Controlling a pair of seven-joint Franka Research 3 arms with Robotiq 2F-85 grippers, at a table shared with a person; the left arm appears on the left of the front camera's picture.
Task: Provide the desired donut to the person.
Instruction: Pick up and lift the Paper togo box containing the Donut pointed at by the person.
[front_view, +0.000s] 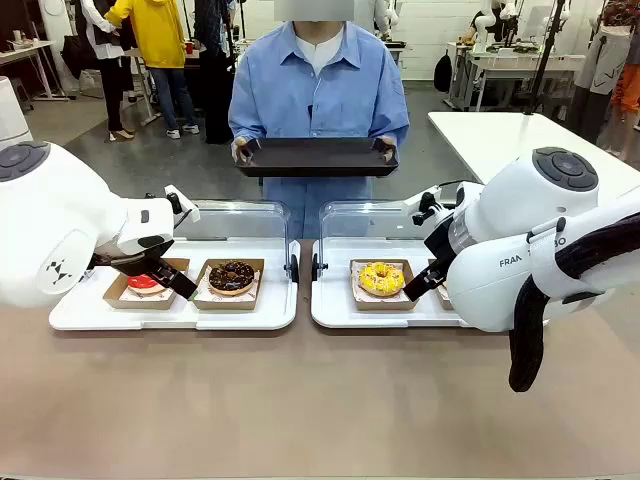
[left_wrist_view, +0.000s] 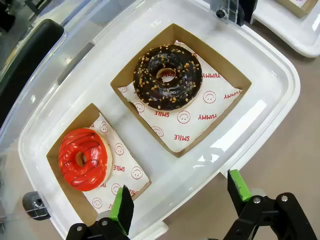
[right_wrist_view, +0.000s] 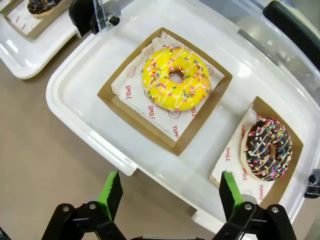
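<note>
The person (front_view: 318, 90) stands at the far side holding an empty black tray (front_view: 316, 157) in both hands. On the left white tray (front_view: 272, 303) lie a red-glazed donut (front_view: 146, 282) (left_wrist_view: 82, 159) and a chocolate donut with nut bits (front_view: 231, 275) (left_wrist_view: 168, 77), each in a brown paper box. The right white tray (front_view: 334, 303) carries a yellow sprinkled donut (front_view: 381, 278) (right_wrist_view: 176, 78) and a chocolate sprinkled donut (right_wrist_view: 268, 148). My left gripper (front_view: 172, 278) (left_wrist_view: 180, 192) hovers open over the left tray's near edge. Above the right tray's near edge, my right gripper (front_view: 420, 285) (right_wrist_view: 170, 185) is open. Both are empty.
Clear hinged lids (front_view: 228, 220) stand open behind both trays. The brown table (front_view: 300, 400) is bare in front of the trays. A white table (front_view: 520, 140) stands at the back right, and other people stand far off at the back left.
</note>
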